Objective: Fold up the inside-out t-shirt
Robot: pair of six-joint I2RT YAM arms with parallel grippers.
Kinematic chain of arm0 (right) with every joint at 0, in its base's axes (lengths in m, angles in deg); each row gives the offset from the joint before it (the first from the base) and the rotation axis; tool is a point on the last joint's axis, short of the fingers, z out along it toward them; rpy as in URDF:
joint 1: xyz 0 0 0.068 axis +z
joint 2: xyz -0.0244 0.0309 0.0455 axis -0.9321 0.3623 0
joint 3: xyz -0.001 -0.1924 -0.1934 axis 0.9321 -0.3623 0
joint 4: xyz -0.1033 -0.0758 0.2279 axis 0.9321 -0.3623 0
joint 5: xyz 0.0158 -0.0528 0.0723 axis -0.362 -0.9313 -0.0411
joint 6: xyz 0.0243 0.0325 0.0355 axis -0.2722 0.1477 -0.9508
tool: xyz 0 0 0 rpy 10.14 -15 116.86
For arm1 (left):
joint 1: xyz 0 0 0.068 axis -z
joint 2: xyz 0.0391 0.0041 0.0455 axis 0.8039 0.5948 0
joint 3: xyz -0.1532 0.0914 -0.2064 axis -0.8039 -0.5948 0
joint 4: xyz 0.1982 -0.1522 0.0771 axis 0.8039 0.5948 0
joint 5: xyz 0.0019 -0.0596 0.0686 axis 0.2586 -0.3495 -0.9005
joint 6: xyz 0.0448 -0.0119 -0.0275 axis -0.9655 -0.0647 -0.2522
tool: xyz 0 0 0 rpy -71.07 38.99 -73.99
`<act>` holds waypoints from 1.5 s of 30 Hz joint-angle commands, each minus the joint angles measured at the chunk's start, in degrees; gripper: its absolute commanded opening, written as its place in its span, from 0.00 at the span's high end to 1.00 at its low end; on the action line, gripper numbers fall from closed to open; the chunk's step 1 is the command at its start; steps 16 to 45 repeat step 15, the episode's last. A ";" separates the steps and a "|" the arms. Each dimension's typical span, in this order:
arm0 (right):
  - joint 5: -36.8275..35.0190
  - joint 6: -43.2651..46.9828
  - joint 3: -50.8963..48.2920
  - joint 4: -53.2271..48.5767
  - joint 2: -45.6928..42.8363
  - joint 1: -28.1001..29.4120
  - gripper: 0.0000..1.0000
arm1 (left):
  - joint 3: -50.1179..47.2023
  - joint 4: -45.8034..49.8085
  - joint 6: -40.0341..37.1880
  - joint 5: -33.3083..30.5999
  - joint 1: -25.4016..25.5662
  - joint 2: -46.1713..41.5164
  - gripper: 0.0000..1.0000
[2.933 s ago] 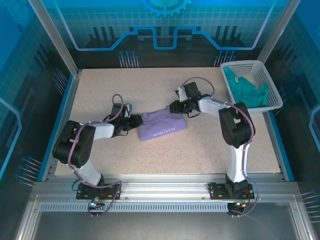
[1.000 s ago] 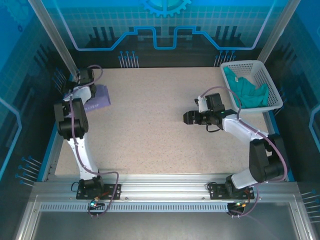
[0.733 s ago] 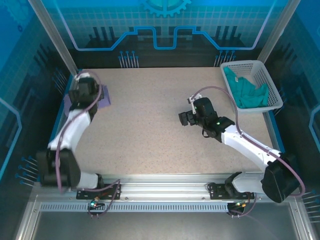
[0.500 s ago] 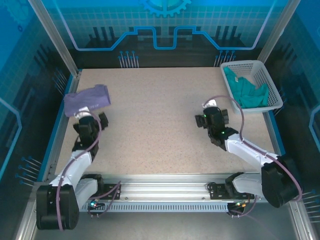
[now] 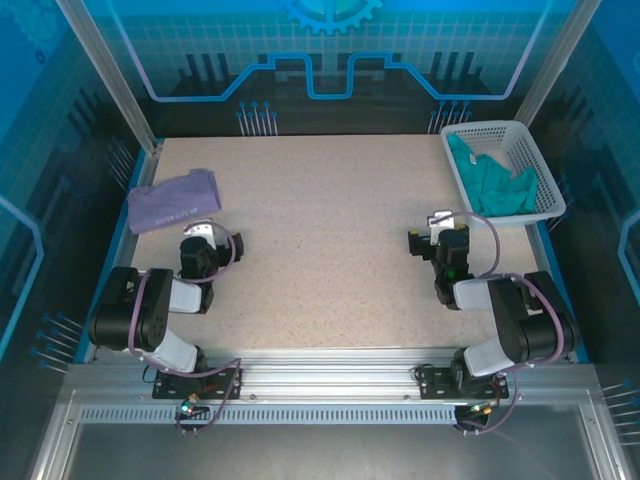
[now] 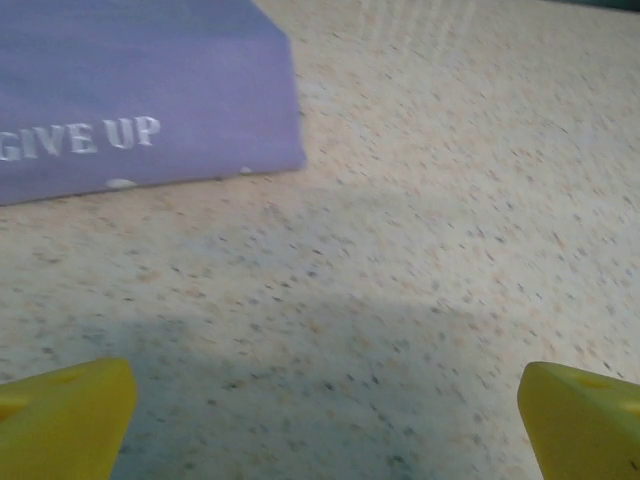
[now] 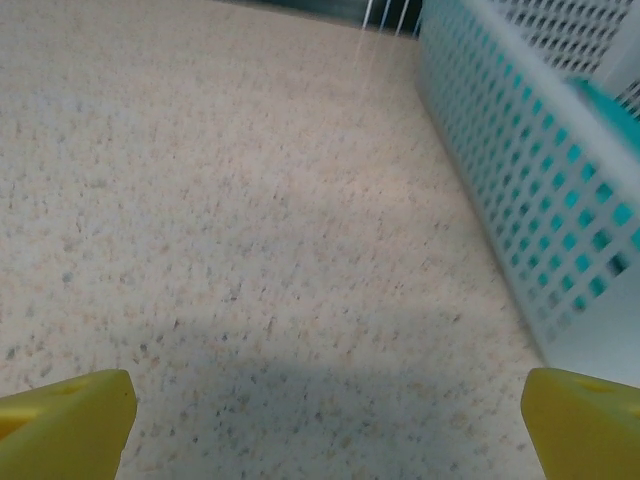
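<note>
Moved: left gripper (image 5: 205, 238) and right gripper (image 5: 437, 232) are now drawn back near their bases, off the t-shirt (image 5: 173, 201)
Left gripper: fingers spread wide, empty — low over the table (image 5: 320, 230), facing the t-shirt
Right gripper: spread wide, empty — low beside the basket (image 5: 547, 192)
T-shirt: folded, far-left on the table

The left wrist view's top and left edges are cutting off the inside-out t-shirt (image 6: 130, 90) and its white print (image 6: 80, 138). The bottom corners are cropping the yellow fingertips (image 6: 60, 420) of the left tool (image 6: 320, 430). The right wrist view's edge is slicing the basket (image 7: 520, 170), whose mesh is screening the teal garment (image 7: 606, 102).
</note>
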 commanded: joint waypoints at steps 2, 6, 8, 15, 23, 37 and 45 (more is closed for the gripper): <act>10.18 -2.32 3.62 -0.31 0.71 -3.51 0.00 | 5.00 -0.18 -1.95 2.44 0.58 -0.24 0.01; 9.73 -2.15 3.66 -0.40 0.66 -3.24 0.00 | 3.33 -4.39 -1.80 0.95 0.66 0.19 0.01; 9.74 -2.17 3.70 -0.50 0.66 -3.24 0.00 | 3.92 -3.22 -1.66 0.59 0.66 0.20 0.01; 9.99 -2.19 3.81 -0.67 0.66 -3.33 0.00 | 4.69 -1.84 -2.32 0.30 1.19 0.19 0.01; 9.99 -2.19 3.81 -0.67 0.66 -3.33 0.00 | 4.69 -1.84 -2.32 0.30 1.19 0.19 0.01; 9.99 -2.19 3.81 -0.67 0.66 -3.33 0.00 | 4.69 -1.84 -2.32 0.30 1.19 0.19 0.01; 9.99 -2.19 3.81 -0.67 0.66 -3.33 0.00 | 4.69 -1.84 -2.32 0.30 1.19 0.19 0.01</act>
